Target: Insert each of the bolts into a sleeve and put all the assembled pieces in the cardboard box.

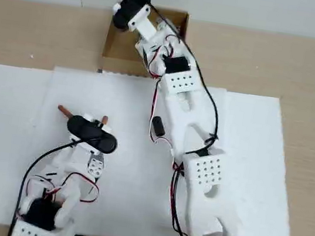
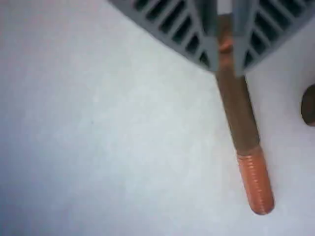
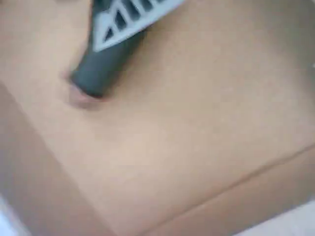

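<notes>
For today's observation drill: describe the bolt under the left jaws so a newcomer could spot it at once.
Start at the white sheet and find the left arm over it. The bolt lies under its parted jaws: a slim copper rod with a threaded tip, unlike the dark sleeve the other arm holds in the box.

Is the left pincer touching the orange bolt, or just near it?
Just near it. The left wrist view shows the left pincer over the bolt, with its grey jaws parted above the shaft.
</notes>
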You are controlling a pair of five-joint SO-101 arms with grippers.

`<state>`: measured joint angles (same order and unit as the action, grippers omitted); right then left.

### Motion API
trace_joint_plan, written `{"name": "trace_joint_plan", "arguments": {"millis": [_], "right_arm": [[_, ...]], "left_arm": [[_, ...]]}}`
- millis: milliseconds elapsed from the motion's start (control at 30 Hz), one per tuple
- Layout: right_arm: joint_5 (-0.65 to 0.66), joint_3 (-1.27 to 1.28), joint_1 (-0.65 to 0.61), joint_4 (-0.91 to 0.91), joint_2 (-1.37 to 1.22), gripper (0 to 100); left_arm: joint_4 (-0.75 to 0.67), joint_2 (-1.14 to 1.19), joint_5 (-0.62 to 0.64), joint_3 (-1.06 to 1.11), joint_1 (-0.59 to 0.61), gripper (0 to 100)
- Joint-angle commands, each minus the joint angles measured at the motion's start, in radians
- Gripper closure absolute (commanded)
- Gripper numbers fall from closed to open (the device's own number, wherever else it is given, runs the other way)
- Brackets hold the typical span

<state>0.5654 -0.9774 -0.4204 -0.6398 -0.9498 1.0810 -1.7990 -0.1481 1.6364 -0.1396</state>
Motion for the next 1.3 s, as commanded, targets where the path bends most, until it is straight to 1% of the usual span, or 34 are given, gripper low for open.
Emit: {"name": "trace_joint_plan", "arguments": {"millis": [0, 100, 300, 400, 800, 900, 967, 1067, 1167, 1267], "right_arm": [[0.009, -0.055, -0.001, -0.005, 0.022, 87.7], [0.005, -0.071, 0.005, -0.045, 0.035, 89.4], [0.003, -0.153, 0.01, -0.326, 0.114, 99.5], [-0.009, -0.219, 0.01, -0.466, 0.148, 99.5], [-0.287, -0.459, 0.004, -0.998, 0.202, 99.3], [-0.385, -0.488, 0.01, -1.033, 0.202, 99.4], [-0.427, -0.485, 0.012, -1.038, 0.202, 99.5], [-0.448, -0.48, 0.008, -1.044, 0.202, 99.5], [-0.457, -0.477, 0.005, -1.055, 0.202, 99.5], [-0.457, -0.411, 0.005, -1.056, 0.208, 99.5]], "left_arm": [[-0.025, -0.011, -0.006, -0.004, 0.003, 99], [-0.025, -0.011, -0.006, -0.004, 0.003, 99], [-0.025, -0.011, -0.006, -0.004, 0.003, 99], [-0.026, -0.011, -0.006, -0.004, 0.003, 99], [-0.026, -0.011, -0.006, -0.004, 0.005, 99], [-0.028, -0.011, -0.006, -0.002, 0.006, 99], [-0.029, -0.011, -0.005, -0.002, 0.035, 99], [-0.051, -0.012, -0.002, 0.001, 0.083, 99], [-0.057, -0.012, -0.002, 0.002, 0.097, 99], [-0.06, -0.012, 0.023, 0.007, 0.097, 99]]}}
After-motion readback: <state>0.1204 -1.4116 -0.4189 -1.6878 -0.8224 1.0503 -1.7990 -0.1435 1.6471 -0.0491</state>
